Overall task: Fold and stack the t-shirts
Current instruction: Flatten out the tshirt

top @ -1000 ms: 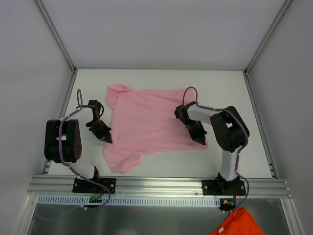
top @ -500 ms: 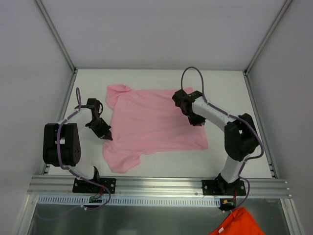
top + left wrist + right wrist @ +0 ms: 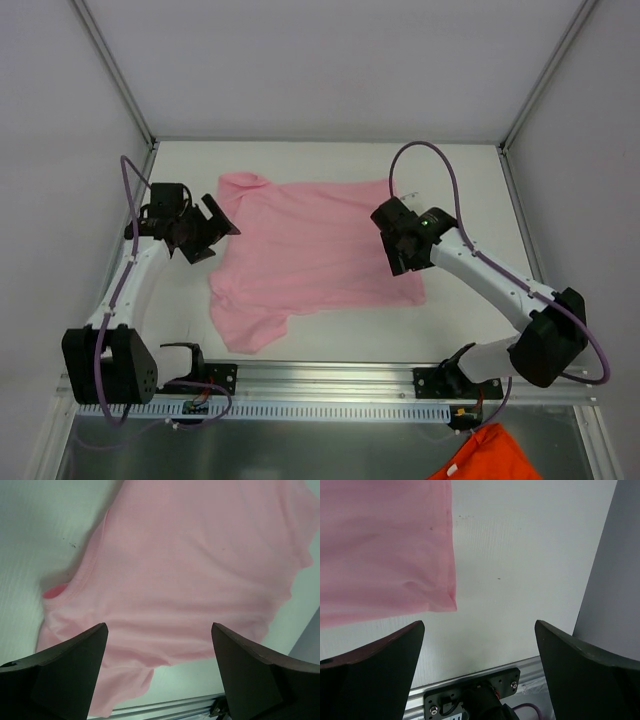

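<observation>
Jaws on my left gripper [image 3: 212,233] and right gripper [image 3: 402,256] are hanging apart, empty, beside the t-shirt [image 3: 305,255], likely awaiting edge grips for folding.

No legible text or markings

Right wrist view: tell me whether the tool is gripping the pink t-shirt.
No, the right tool stands wide open with only white table between its fingers, and the pink t-shirt lies flat ahead of it.
</observation>
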Available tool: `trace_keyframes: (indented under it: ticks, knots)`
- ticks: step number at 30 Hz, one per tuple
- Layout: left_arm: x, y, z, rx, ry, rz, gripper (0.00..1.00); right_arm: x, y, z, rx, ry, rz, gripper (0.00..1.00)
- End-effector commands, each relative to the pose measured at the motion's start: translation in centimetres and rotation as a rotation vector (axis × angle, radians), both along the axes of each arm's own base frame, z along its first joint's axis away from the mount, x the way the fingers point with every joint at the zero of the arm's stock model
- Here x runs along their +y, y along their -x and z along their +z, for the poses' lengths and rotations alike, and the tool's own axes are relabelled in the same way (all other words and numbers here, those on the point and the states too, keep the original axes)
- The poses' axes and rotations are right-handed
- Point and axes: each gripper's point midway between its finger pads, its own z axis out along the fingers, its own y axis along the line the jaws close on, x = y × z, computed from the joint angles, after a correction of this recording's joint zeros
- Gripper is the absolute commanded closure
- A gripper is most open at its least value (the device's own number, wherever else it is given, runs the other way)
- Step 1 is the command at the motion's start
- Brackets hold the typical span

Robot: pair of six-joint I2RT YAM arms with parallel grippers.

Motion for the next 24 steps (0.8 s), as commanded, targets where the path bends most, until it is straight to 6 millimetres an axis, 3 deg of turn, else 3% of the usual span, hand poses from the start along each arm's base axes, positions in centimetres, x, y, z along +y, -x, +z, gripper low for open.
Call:
trace_keyframes:
  ticks: [1, 2, 6, 9, 11, 18, 24]
  knots:
    - [0.4, 1.5, 2.5, -0.068, -0.019, -0.002, 0.13, 0.6, 1.1, -0.2, -0.013, -0.104, -0.001, 0.02]
    - [0.6, 3.0, 2.0, -0.025, -0.025, 0.010, 0.12, 1.2, 1.1, -0.4, -0.003, -0.131, 0.013, 0.15]
    - [1.1, 6.8, 0.4, 0.035, -0.062, 0.027, 0.09, 3.9, 1.4, -2.1, 0.055, -0.259, 0.037, 0.34]
    - [1.6, 8.5, -1.0, 0.065, -0.087, 0.040, 0.07, 5.6, 1.8, -3.8, 0.080, -0.333, 0.069, 0.36]
    - [1.3, 9.5, -2.0, 0.111, -0.075, 0.039, 0.07, 6.0, 2.2, -4.2, 0.119, -0.336, 0.066, 0.42]
    - [0.6, 10.0, -1.9, 0.170, -0.028, 0.056, 0.07, 4.4, 4.3, -4.0, 0.153, -0.262, 0.027, 0.42]
    - [0.5, 12.4, -3.3, 0.242, -0.012, 0.110, 0.06, 4.7, 4.6, -4.6, 0.178, -0.259, 0.012, 0.42]
